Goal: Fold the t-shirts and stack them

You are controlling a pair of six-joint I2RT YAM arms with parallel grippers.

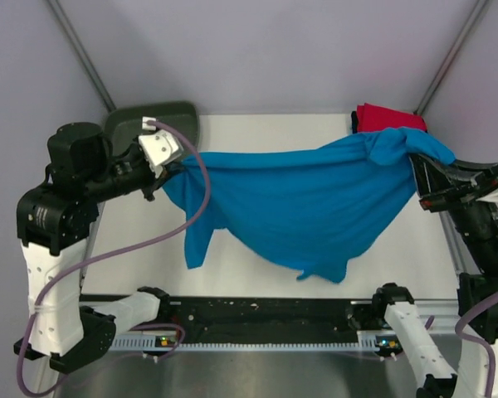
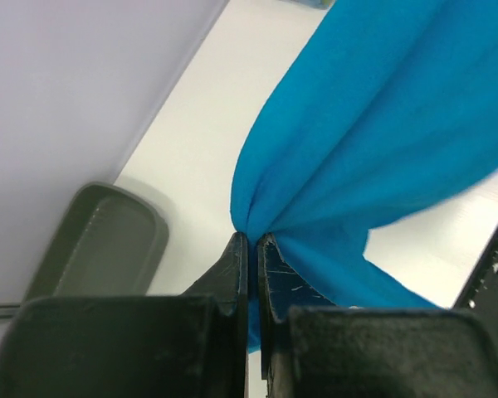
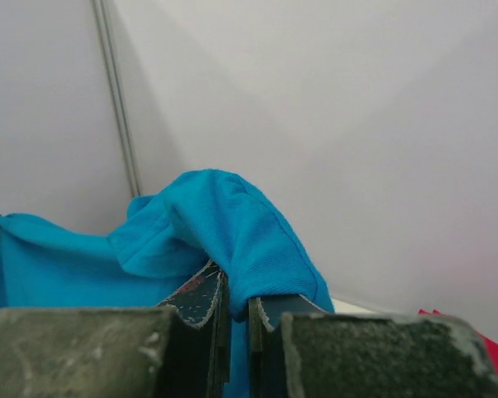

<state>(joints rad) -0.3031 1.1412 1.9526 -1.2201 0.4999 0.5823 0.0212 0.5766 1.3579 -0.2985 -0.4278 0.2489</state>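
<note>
My left gripper is pinching one edge of the turquoise t-shirt; my right gripper is pinching the opposite edge. It is sagging between them.

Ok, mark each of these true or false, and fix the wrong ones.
1. The left gripper and the right gripper are both shut on the blue t-shirt. True.
2. The blue t-shirt lies folded flat. False: it hangs spread between the two grippers, over the table.
3. A red shirt sits at the table's far right corner. True.
4. The dark olive tub sits right beside the red shirt. False: it is at the far left corner, by the left gripper.
</note>
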